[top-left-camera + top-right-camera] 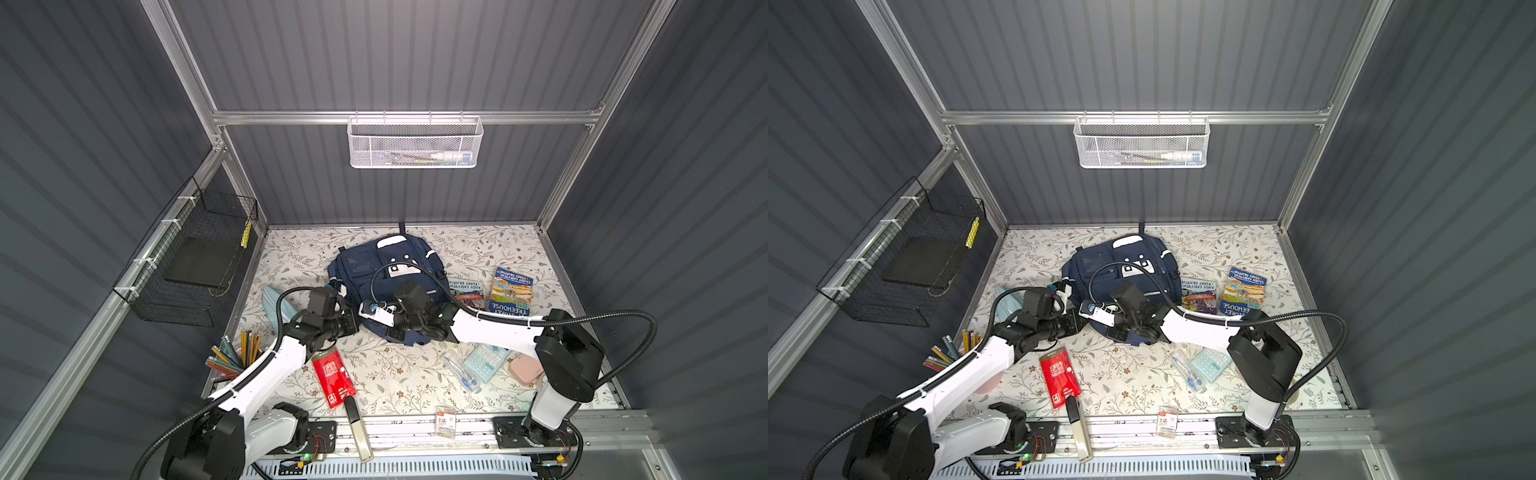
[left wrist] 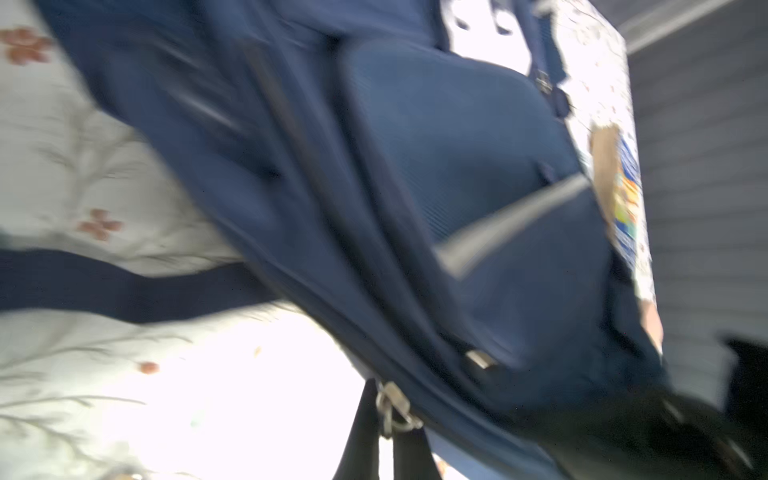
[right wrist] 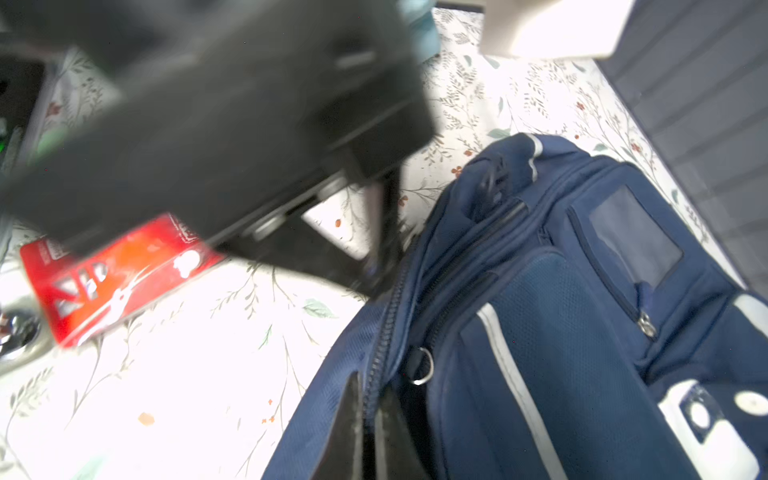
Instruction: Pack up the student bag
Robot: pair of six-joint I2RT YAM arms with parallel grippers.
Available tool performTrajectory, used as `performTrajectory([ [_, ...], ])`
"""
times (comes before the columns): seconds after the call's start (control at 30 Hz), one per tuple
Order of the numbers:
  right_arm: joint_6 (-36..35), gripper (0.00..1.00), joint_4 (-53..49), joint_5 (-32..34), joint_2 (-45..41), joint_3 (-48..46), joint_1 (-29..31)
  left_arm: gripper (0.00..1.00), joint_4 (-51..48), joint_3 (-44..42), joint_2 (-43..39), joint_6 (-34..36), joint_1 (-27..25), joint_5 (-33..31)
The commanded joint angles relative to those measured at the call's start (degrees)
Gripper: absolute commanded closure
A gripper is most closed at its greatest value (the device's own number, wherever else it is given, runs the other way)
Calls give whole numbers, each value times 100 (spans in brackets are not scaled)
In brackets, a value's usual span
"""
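Note:
The student bag [image 1: 374,266] [image 1: 1100,270], a navy backpack with white stripes and a white patch, lies on the floral tabletop in both top views. Both grippers meet at its near left corner. My left gripper [image 1: 356,325] [image 1: 1079,326] [image 2: 388,415] is shut on a metal zipper pull [image 2: 392,409] at the bag's edge [image 2: 436,166]. Just to its right, my right gripper [image 1: 384,330] [image 1: 1111,330] [image 3: 370,395] is shut on the fabric beside the zipper track of the bag [image 3: 561,332]. The left wrist view is blurred.
Two books [image 1: 510,291] [image 1: 467,291] lie right of the bag. In front are a red packet [image 1: 332,374], calculator [image 1: 486,361], pen pack [image 1: 461,370] and pink case [image 1: 525,370]. Pencils [image 1: 237,353] and a light-blue pouch [image 1: 274,305] are at the left. A black wire basket [image 1: 199,257] hangs on the left wall.

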Motion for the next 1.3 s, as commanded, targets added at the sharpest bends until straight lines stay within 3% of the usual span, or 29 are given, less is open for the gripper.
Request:
performTrajectory([
  [0.0,-645,100,-94,-588,-435,-174,38,100,436,55,326,240,791,-215],
  [0.1,-726,100,-254,-828,-537,-207,60,100,473,330,512,327,1150,-384],
  [0.27,-674,100,-252,-1016,-597,-397,143,100,334,967,1115,715,1460,-1278],
  [0.33,-682,100,-232,-991,-552,-490,192,100,465,1104,1394,727,1708,-1268],
  [0.5,-611,100,-116,-845,-393,-570,201,100,544,1172,1551,746,1749,-1051],
  [0.53,-517,89,-58,-816,-333,-532,201,100,584,1090,1477,703,1741,-899],
  [0.57,-410,85,-12,-773,-261,-489,207,100,607,1001,1386,669,1732,-781],
  [0.7,-11,61,162,-261,-5,-261,345,61,386,659,881,694,1691,-366],
  [0.73,38,56,261,-197,-15,-280,395,56,291,589,715,735,1683,-329],
  [0.77,137,52,417,-102,-57,-331,433,51,143,576,560,792,1623,-414],
  [0.83,436,43,838,98,-275,-564,465,27,-224,665,271,929,1366,-830],
  [0.93,1029,35,1306,748,-691,-907,458,3,-443,770,71,902,1238,-773],
  [1.0,1398,29,1225,1224,-974,-982,449,0,-473,876,46,885,970,-733],
  [1.13,2772,20,230,2583,-1491,-843,90,0,-245,1301,216,653,-290,-961],
  [1.23,3786,18,-821,2627,-1885,-830,-712,0,132,1816,762,528,-1258,-913],
  [1.27,3992,17,-977,2373,-2030,-912,-1021,0,194,2035,1014,524,-1483,-805],
])
